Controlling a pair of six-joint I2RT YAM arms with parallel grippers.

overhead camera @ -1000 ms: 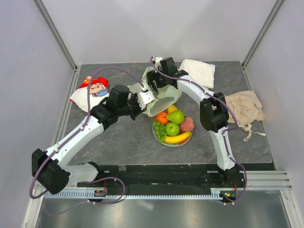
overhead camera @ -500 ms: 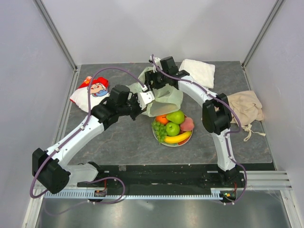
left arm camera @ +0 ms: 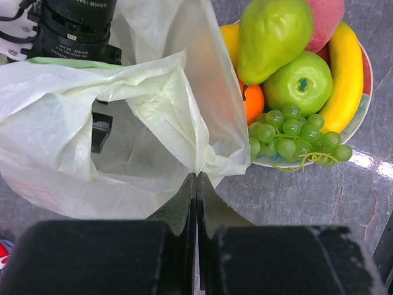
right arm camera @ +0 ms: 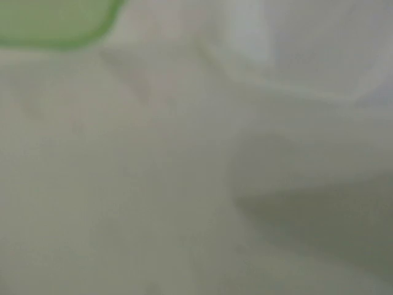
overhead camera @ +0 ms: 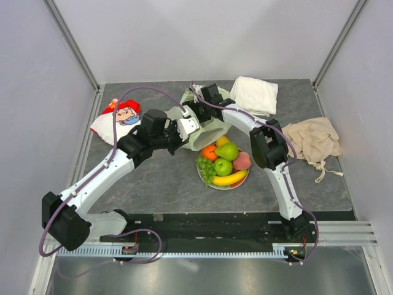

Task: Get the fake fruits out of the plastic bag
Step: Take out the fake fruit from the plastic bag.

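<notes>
On the table (overhead camera: 153, 178) | fake fruits (left arm camera: 288, 67) heaped on the plate (left arm camera: 359, 120), just beside the plastic bag (left arm camera: 141, 104) | left gripper (left arm camera: 196, 183) pinches bag's rim | right gripper (overhead camera: 196, 112) reaches inside, spread or not unclear | best: keep mouth taut, probe slowly for leftovers.

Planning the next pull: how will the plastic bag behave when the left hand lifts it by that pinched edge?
Probably floppy: the plastic bag is thin, crinkled, sagging where the left hand pinches it. Likely light, being translucent film. It might slip, gripped only at one fold.
</notes>
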